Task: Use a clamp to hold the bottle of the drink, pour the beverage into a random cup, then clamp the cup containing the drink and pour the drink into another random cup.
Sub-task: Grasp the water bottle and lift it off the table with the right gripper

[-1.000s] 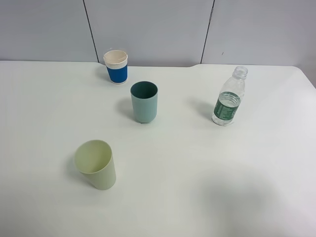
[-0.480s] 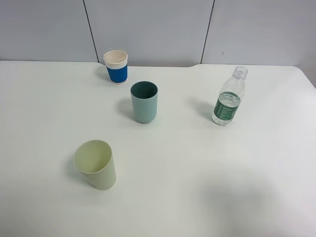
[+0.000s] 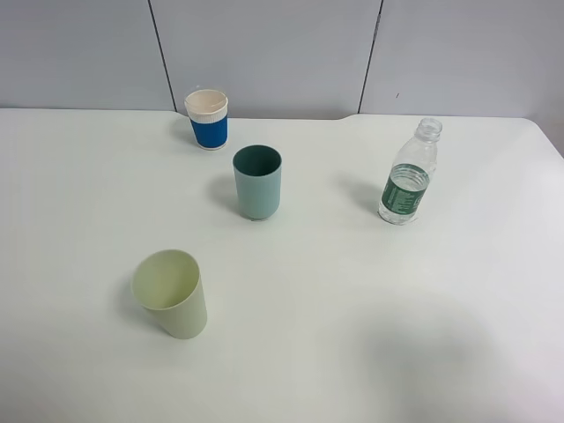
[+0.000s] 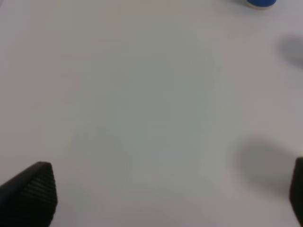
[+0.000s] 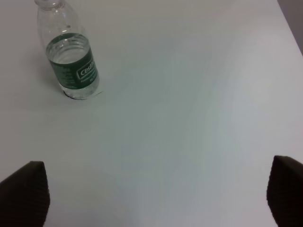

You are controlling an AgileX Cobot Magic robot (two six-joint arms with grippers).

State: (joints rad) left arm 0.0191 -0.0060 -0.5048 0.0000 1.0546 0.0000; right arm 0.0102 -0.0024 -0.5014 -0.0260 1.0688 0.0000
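The bottle of the drink [image 3: 408,181] stands uncapped at the right of the white table, its green label low on the clear body. Clear beverage [image 5: 66,49] fills its lower part. In the right wrist view the bottle [image 5: 71,56] stands well ahead of my right gripper [image 5: 156,189], which is open and holds nothing. A teal cup [image 3: 257,182] stands upright mid-table. A pale yellow-green cup [image 3: 172,293] stands nearer the front left. My left gripper [image 4: 166,191] is open over bare table. Neither arm shows in the exterior high view.
A white cup with a blue sleeve [image 3: 208,119] stands at the back near the grey wall; its blue edge [image 4: 260,3] shows in the left wrist view. The white table [image 3: 352,308] reaches past the front and both sides of the exterior high view.
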